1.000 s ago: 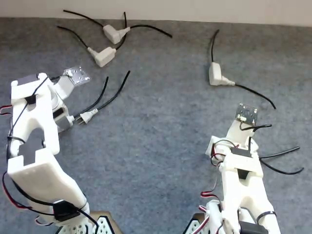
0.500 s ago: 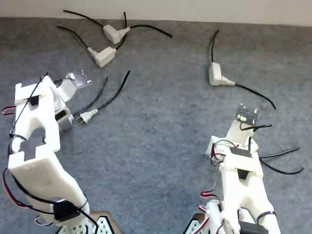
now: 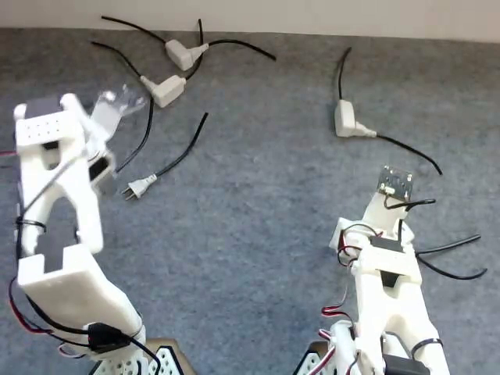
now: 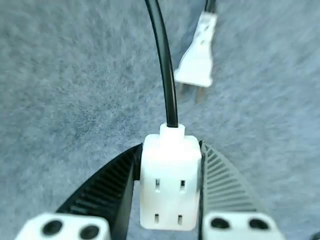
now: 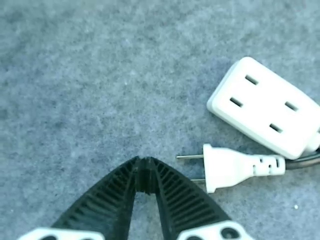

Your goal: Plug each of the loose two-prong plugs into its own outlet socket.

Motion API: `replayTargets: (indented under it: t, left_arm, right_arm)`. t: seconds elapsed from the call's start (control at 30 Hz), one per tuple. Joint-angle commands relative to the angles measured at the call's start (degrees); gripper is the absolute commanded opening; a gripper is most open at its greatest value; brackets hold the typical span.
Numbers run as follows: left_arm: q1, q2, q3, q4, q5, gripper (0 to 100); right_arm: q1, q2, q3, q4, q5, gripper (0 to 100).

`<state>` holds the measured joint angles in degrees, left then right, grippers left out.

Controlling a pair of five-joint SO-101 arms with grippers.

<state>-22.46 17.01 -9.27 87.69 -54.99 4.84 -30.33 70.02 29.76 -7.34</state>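
White outlet socket (image 4: 170, 185) sat pinched in the left gripper (image 4: 170, 149), a two-prong plug (image 4: 196, 62) just ahead on carpet (image 4: 60, 75), so mating likely needed slots lined to prongs; the right gripper (image 5: 145, 167) was pressed together.

Robotics lab bench, grey felt tabletop (image 3: 258, 234)

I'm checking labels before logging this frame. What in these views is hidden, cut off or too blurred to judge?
High view: the left gripper is blurred, so its grip is unreadable there.
Left wrist view: fingers cover the sides of the held socket; the loose plug is blurred, prongs indistinct.
Right wrist view: the socket block is cut off by the picture's edge.
High view: black cables run under the right arm, ends hidden.
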Motion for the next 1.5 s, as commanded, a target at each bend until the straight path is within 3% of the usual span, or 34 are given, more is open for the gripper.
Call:
replayTargets:
  t: [0.0, 0.27, 0.43, 0.57, 0.83, 1.0, 1.17, 1.27, 1.47]
  left_arm:
    - [8.1, -8.1, -7.9, 8.9, 10.3, 2]
    - [26.9, -6.7, -8.8, 10.2, 23.9, 2]
    - [39.3, 0.4, -9.4, 9.2, 24.5, 2]
    - [44.4, 6.9, -9.4, 3.6, 24.4, 2]
    - [45.4, 13.8, -9.4, -4.7, 24.8, 5]
    - [44.9, 13.7, -10.4, -1.3, 24.9, 22]
    - [43.3, 11.1, -19.6, 7.2, 24.4, 23]
    - [42.5, 8.7, -24.7, 14.3, 17.1, 23]
    - [32.7, 0.8, -22.5, 14.6, 9.1, 23]
  right_arm:
    - [0.2, -1.1, -0.1, -1.0, -0.6, 0.9]
    - [0.2, -1.1, -0.1, -1.0, -0.6, 0.9]
    - [0.3, -1.1, -0.1, -1.0, -0.6, 0.9]
    - [0.4, -1.1, -0.1, -1.0, -0.6, 0.9]
    - [0.4, -1.1, -0.1, -1.2, -0.6, 0.9]
    - [0.3, -1.1, -0.1, -1.2, -0.6, 0.9]
    - [0.3, -1.1, -0.1, -1.2, -0.6, 0.9]
    - [0.3, -1.1, -0.1, -1.2, -0.6, 0.9]
    - [0.3, -1.1, -0.1, -1.2, -0.6, 0.9]
